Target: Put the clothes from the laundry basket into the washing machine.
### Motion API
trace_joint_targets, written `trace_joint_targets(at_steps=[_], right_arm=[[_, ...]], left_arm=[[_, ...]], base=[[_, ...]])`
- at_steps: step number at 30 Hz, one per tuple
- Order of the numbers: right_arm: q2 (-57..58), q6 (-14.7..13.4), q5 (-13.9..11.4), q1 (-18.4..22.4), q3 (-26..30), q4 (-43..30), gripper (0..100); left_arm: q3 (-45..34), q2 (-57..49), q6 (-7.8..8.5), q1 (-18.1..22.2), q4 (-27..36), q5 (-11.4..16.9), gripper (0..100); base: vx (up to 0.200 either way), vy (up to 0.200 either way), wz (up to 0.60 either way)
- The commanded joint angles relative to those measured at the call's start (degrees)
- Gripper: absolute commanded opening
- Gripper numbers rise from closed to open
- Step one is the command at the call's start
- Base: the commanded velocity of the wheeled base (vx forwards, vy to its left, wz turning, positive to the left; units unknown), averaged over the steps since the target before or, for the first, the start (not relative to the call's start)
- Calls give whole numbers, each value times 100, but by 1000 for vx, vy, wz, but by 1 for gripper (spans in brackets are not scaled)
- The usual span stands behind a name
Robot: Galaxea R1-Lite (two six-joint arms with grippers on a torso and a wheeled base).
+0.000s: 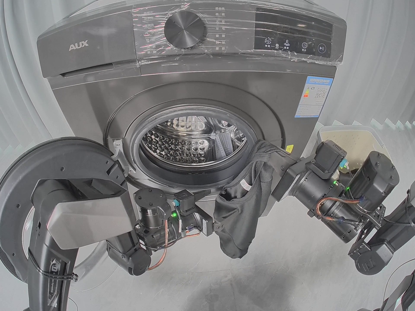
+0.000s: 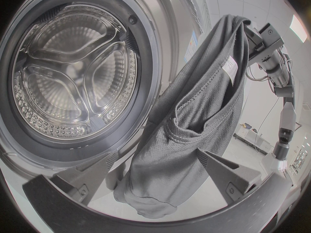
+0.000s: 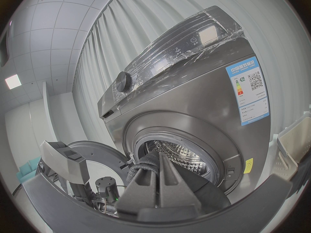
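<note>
Head view: the right gripper (image 1: 264,151) pinches a dark garment (image 1: 240,212) just beside the drum mouth (image 1: 186,170) of the washing machine (image 1: 242,91), the cloth hanging outside and below it; the laundry basket (image 1: 350,137) stands farther from the mouth. Left wrist view: the left gripper (image 2: 162,175) is spread wide below the mouth, the garment's lower part between its fingers (image 2: 223,172). Right wrist view: fingers clamped on cloth before the mouth. Loading step; next the cloth likely needs carrying through the mouth, then release

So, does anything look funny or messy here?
Yes: a dark grey mesh garment dangles outside the grey washing machine's round opening, pinched by the right hand. Also, crinkled clear plastic film covers the control panel.
</note>
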State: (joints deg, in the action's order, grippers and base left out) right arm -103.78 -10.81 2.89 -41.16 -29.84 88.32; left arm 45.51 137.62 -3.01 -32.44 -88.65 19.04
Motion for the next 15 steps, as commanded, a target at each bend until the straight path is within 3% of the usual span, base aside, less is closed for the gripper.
trace_joint_targets(at_steps=[1, 3, 4, 15], right_arm=[[-37, 0, 1, -7, 5, 1, 0], [-37, 0, 1, 2, 5, 1, 0], [-37, -9, 1, 2, 5, 1, 0], [-46, -35, 1, 64, 31, 1, 0]], left_arm=[[81, 98, 64, -8, -3, 3, 100], [90, 98, 99, -8, -3, 3, 100], [99, 98, 143, -8, -3, 3, 0], [-77, -121, 178, 18, -21, -67, 0]], base=[[0, 0, 0], [0, 0, 0], [0, 0, 0], [0, 0, 0]])
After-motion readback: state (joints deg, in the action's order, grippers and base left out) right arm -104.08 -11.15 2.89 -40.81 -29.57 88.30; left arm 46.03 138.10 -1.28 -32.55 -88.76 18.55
